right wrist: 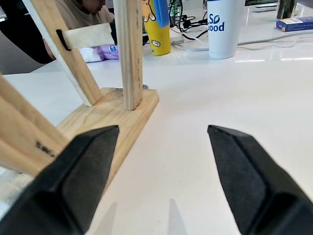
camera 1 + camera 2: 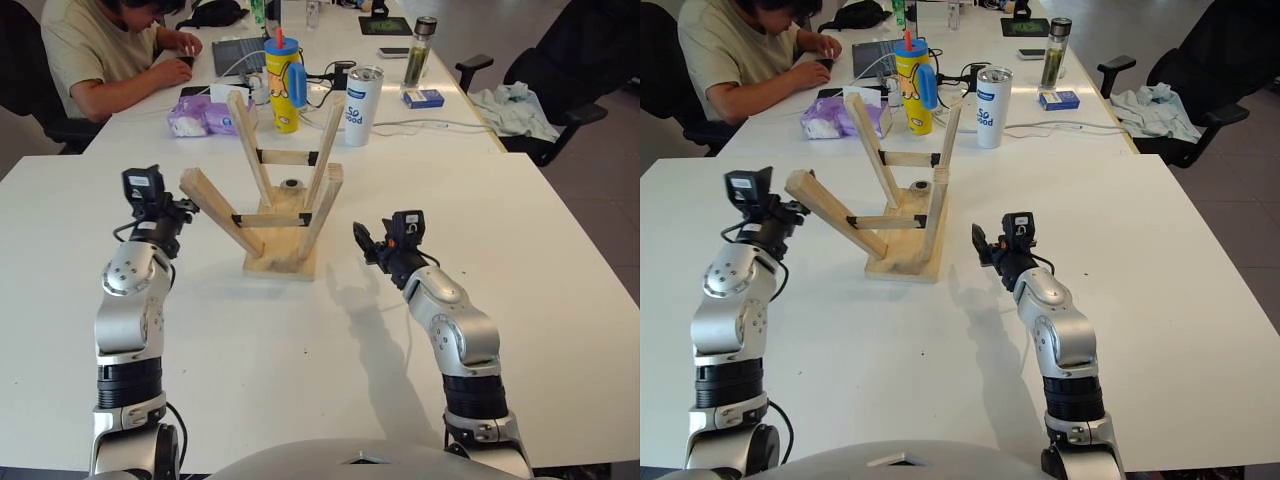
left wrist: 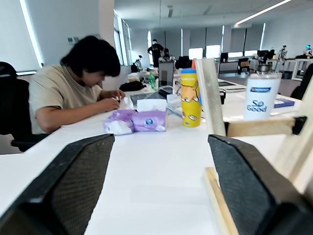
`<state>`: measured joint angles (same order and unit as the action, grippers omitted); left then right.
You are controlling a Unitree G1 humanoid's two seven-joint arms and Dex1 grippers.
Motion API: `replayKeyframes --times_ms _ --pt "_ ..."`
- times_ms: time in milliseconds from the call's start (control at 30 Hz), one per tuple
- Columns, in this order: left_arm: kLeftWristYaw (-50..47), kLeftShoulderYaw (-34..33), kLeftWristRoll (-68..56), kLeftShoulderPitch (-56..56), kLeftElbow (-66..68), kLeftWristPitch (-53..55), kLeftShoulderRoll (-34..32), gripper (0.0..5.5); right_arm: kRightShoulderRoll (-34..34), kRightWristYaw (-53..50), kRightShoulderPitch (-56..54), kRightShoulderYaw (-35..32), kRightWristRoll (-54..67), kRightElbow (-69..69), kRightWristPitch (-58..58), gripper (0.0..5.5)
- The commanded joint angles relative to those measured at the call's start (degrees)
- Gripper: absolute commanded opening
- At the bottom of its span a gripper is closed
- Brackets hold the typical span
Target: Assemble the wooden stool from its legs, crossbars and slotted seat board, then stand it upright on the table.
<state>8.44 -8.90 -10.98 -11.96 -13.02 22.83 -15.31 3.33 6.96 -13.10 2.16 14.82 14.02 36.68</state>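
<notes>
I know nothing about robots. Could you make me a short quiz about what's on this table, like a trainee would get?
1. True or false: the stool is upside down, with its seat board flat on the table and its legs pointing up.
2. The right tool is: A) shut on a leg; B) open and empty, beside the seat board; C) holding a cup.
3. Which tool sits next to the tip of the leaning leg?

Key: 1 true; 2 B; 3 the left tool.
</notes>
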Motion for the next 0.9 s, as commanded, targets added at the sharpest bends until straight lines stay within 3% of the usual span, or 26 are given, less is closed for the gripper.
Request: replayKeyframes --times_ms 33,200,400,467,567,633,700,900 --pt "-2.81 2.24 1.53 2.93 -3.12 4.11 2.34 3.59 -1.06 -0.07 -3.55 0.78 -0.2 -0.1 -0.06 3.37" --pt "-8.82 -1.43 4.36 5.95 -5.33 4.84 3.64 3.59 0.5 -1.24 -2.3 1.9 -3.12 0.36 0.42 3.37" --pt "-15.09 -5.34 8.3 9.23 -13.3 0.52 5.1 3.59 2.13 -11.25 -3.11 -11.38 -7.29 3.94 -9.3 3.37" --pt "-15.19 -4.1 9.73 8.22 -14.3 -0.39 4.67 3.59 1.6 -11.58 -4.11 -12.28 -6.64 4.99 -10.67 3.37" --pt "-12.7 1.63 11.85 5.78 -14.82 -2.1 4.09 3.59 0.38 -7.34 -5.24 -6.78 -5.33 5.48 -10.8 3.37" --pt "-8.52 9.05 12.58 3.8 -12.9 -0.15 4.21 3.59 0.68 0.51 -5.76 5.06 -4.77 5.09 -6.71 3.37" --pt "-8.14 10.93 12.28 3.46 -11.5 2.86 5.75 3.59 0.46 4.26 -4.41 12.97 -4.29 4.91 -1.48 3.37" --pt "-8.16 2.51 12.89 5.58 -7.73 4.88 1.36 3.59 5.5 4.96 -2.35 8.35 -5.07 1.3 2.11 3.37"
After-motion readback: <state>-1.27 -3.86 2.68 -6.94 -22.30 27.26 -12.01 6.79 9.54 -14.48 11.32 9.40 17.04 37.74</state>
